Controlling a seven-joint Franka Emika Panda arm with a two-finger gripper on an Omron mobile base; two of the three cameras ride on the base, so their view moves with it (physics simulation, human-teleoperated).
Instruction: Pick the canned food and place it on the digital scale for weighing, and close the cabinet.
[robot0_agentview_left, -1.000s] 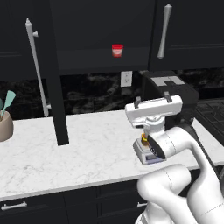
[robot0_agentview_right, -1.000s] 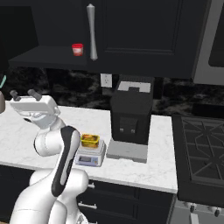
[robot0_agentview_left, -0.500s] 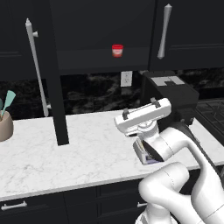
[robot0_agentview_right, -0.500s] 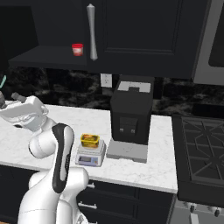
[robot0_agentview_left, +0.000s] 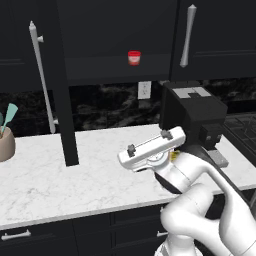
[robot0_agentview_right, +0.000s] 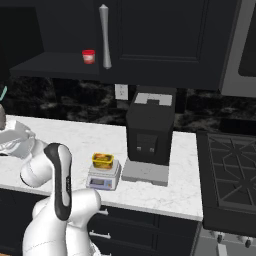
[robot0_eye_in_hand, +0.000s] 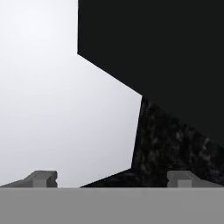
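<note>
The yellow canned food (robot0_agentview_right: 102, 160) stands on the plate of the light-grey digital scale (robot0_agentview_right: 103, 178), on the white counter left of the black machine. My gripper (robot0_agentview_left: 149, 141) hovers over the counter, left of the scale, open and empty, clear of the can. In the hand view its fingertips (robot0_eye_in_hand: 42, 177) stand far apart, facing a smooth white wall, black cabinet and dark backsplash. The upper cabinet's left door (robot0_agentview_left: 64, 105) stands open, swung out toward me, with its long silver handle (robot0_agentview_left: 39, 75) on its face. The right door (robot0_agentview_left: 215, 35) is shut.
A red-and-white cup (robot0_agentview_left: 133, 57) sits on the open cabinet's shelf. A large black boxy machine (robot0_agentview_right: 150, 130) stands right of the scale, with a stove (robot0_agentview_right: 230, 165) beyond it. A brown utensil holder (robot0_agentview_left: 6, 144) is at the counter's far left.
My gripper has drawn left and slightly down, away from the can and scale, toward the open door. The can stays on the scale.
</note>
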